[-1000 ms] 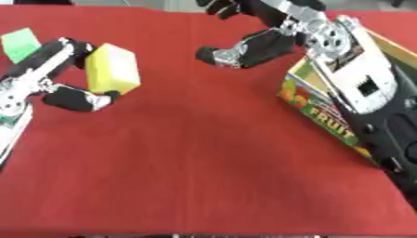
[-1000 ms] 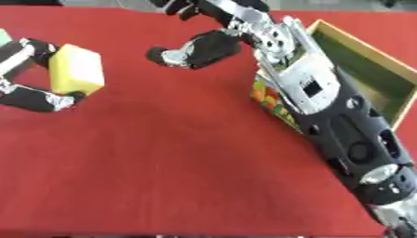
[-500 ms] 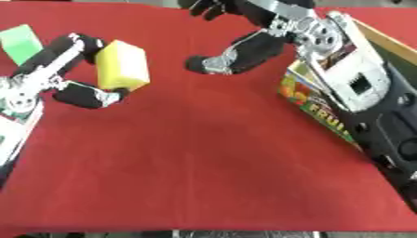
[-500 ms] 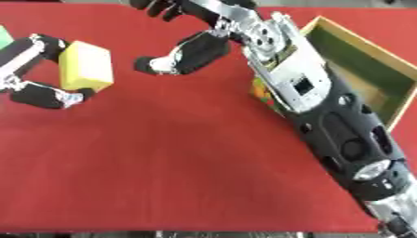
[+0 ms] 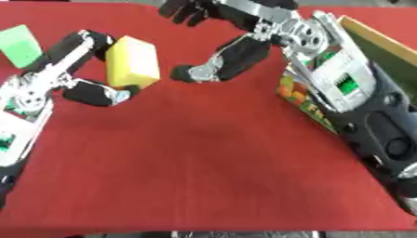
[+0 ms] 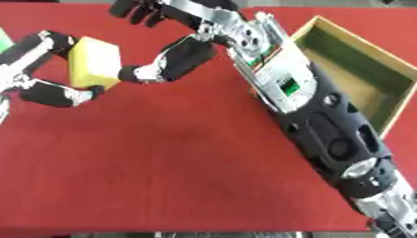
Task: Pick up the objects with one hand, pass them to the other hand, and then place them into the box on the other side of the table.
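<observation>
The right hand (image 5: pixel 213 56) has come closer to the yellow block (image 5: pixel 133 62), its spread fingers above and thumb just beside it, holding nothing. The block, a soft-looking rectangular sponge, sits pinched between the left hand's (image 5: pixel 85 69) curled fingers and thumb. Behind the right arm stands an open cardboard box (image 6: pixel 358 74) on red cloth (image 5: pixel 204 167); beyond the left hand lies a green block (image 5: pixel 20 44)

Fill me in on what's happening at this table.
The left robot hand holds a yellow block above the red table, its fingers curled round it. The right robot hand is open and reaches toward the block, its thumb tip near it but not yet touching. The handover is not done. The box sits on the right side, partly behind the right arm. A green thing lies at the far left.
</observation>
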